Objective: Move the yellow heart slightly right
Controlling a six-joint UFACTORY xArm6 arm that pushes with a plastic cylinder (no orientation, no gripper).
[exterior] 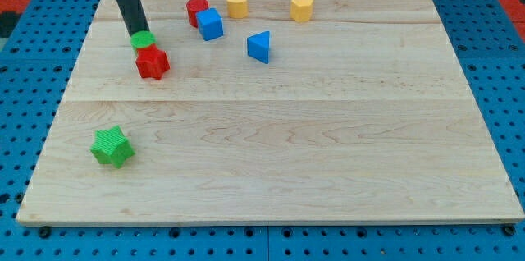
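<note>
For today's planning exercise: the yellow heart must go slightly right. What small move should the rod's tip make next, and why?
Probably travel toward the view's right to the yellow heart's left side. My tip sits far left, by the small green block and red star.

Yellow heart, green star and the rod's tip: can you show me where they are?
Yellow heart (237, 3): camera view, its top face.
Green star (111, 146): camera view, its middle.
My tip (138, 34): camera view, the rod's very end, beside the green round block (144, 41).
</note>
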